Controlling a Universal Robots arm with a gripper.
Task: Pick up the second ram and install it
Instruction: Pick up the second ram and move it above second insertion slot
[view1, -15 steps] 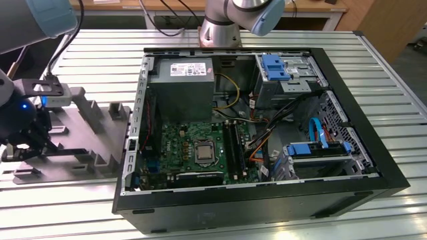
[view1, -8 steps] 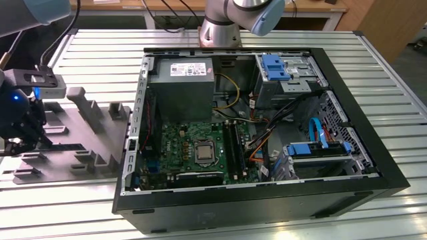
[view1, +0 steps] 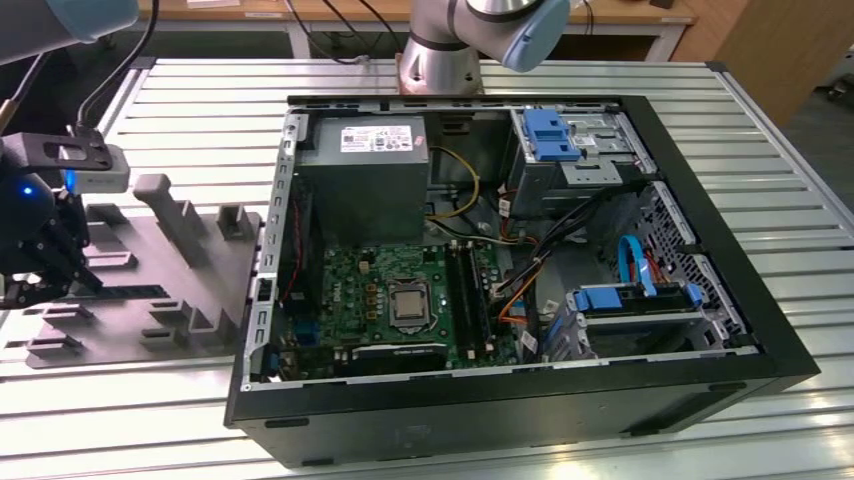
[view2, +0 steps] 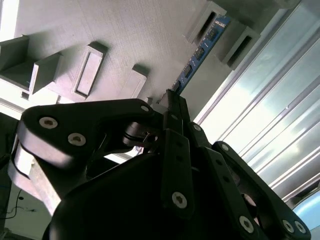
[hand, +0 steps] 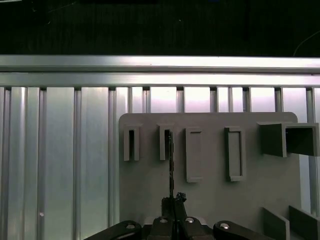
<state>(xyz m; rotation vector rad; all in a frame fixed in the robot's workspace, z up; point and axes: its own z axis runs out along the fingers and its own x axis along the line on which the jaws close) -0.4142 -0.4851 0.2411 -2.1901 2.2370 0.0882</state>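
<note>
Slatted aluminium worktop (view1: 747, 150) with an open computer case (view1: 727, 372) mid-scene; at nine o'clock from the case in the exterior view sits a grey fixture tray (view1: 160, 255) with upright holders. The second ram (view2: 200, 50) is held on edge above that tray, and the gripper (hand: 174, 201) has its jaws drawn narrow across the flat faces at the stick's near end. Judged light, stiff and brittle with exposed chips: a gentle, square pinch across the faces, off the contact edge, no twisting.
</note>
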